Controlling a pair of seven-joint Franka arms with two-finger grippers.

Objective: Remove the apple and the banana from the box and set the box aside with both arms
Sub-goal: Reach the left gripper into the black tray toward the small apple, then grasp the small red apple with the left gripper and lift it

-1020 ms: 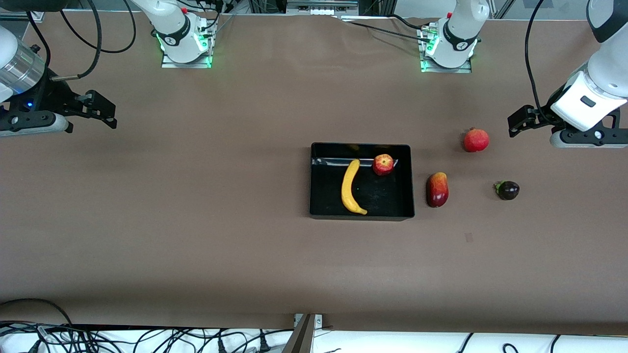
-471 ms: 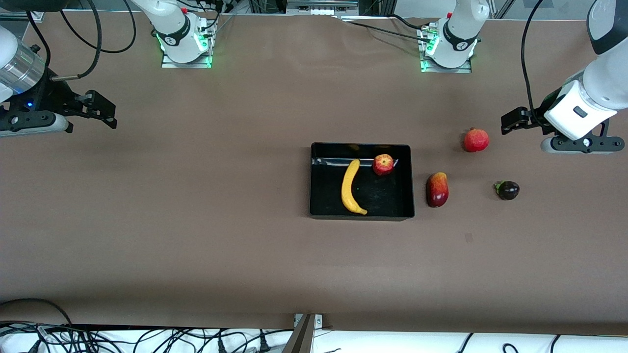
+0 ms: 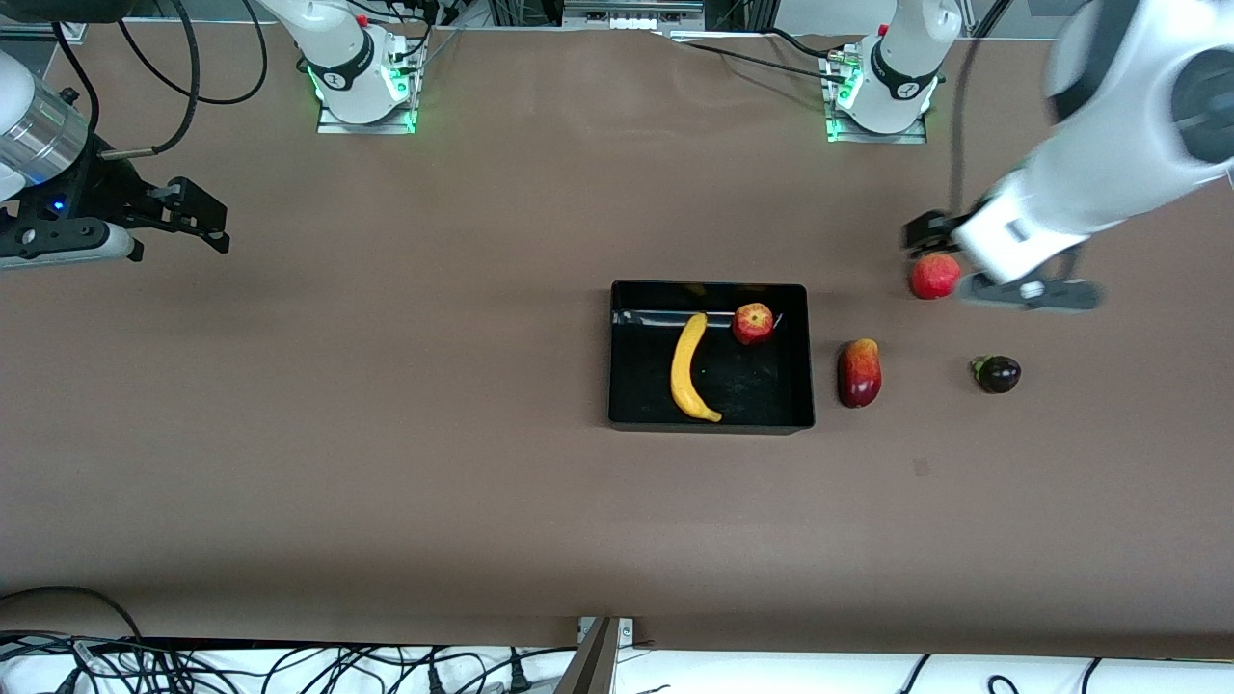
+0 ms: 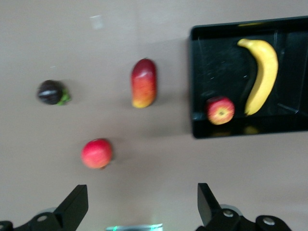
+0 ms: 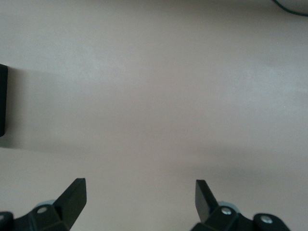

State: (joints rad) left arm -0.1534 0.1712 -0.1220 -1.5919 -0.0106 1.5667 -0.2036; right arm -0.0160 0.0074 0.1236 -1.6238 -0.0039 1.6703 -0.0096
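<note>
The black bin (image 3: 762,390) stands mid-table. In it lie the yellow banana (image 3: 686,371) and the small red apple (image 3: 753,323), the apple by the wall nearest the robot bases. The left wrist view shows the bin (image 4: 201,57), the banana (image 4: 262,72) and the apple (image 4: 220,110). My left gripper (image 3: 921,231) is open and empty, up in the air by the pomegranate; its jaws (image 4: 143,207) stand wide apart. My right gripper (image 3: 198,217) is open and empty and waits over bare table at the right arm's end (image 5: 140,202).
A plain red pomegranate (image 3: 935,276) (image 4: 96,153), a dark-red-and-yellow mango (image 3: 859,372) (image 4: 143,89) and a small dark purple fruit (image 3: 998,374) (image 4: 51,92) lie on the brown table between the bin and the left arm's end.
My left arm has swung in from the table's end toward the middle, and its gripper is now by the pomegranate. The right arm and the fruits have not moved.
</note>
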